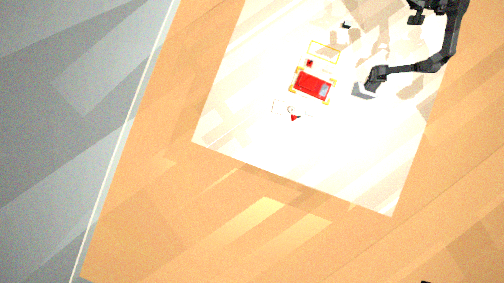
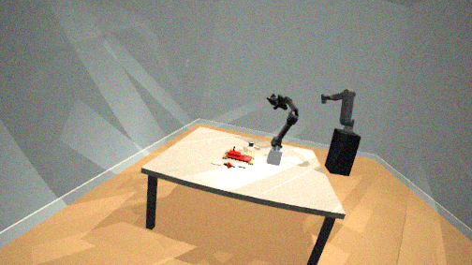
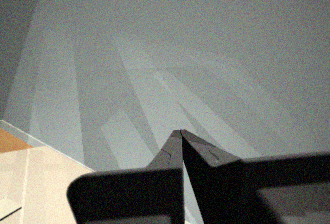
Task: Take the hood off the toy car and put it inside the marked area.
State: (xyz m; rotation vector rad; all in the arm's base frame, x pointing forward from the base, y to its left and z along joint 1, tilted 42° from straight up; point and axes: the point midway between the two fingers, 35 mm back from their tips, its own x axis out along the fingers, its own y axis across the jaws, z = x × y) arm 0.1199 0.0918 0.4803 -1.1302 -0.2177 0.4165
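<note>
Fingers were clenched on nothing, raised high and aimed at the wall, well apart from the toy car (image 1: 312,85). Car sat mid-worktop (image 1: 350,177), hood apparently unremoved, long axis roughly parallel to the marked area (image 1: 323,52) just beside it.

White table (image 2: 262,189) on dark legs, wooden floor (image 2: 94,231), grey walls (image 2: 140,39), black pedestal (image 2: 343,153), possibly small loose parts (image 1: 280,107).

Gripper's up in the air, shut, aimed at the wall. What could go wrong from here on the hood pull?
1. The gripper is shut and holds nothing; unless it opens before descending, it may knock the toy car.
2. The marked area lies right beside the car, with small loose parts nearby; a sloppy approach could scatter them.
</note>
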